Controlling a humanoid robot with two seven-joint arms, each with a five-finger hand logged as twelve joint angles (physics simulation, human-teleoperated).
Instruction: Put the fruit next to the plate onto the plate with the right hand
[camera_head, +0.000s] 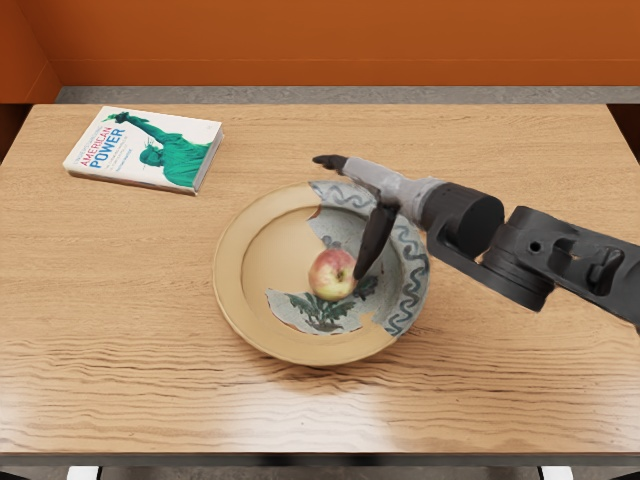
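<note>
A red and yellow apple (331, 275) rests inside the tan plate (245, 270), near the plate's painted flower. My right hand (362, 215) reaches in from the right and hovers over the plate's right side. Its fingers are spread: one dark finger (374, 238) points down beside the apple's right side, another (330, 161) stretches out to the left above the plate's far rim. Nothing is held in the hand. Whether the lower fingertip touches the apple I cannot tell. The left arm does not show.
A book (145, 148) with a green statue on its cover lies at the table's back left. The wooden table (120, 330) ends at a front edge near the bottom of the picture. An orange wall stands behind the table.
</note>
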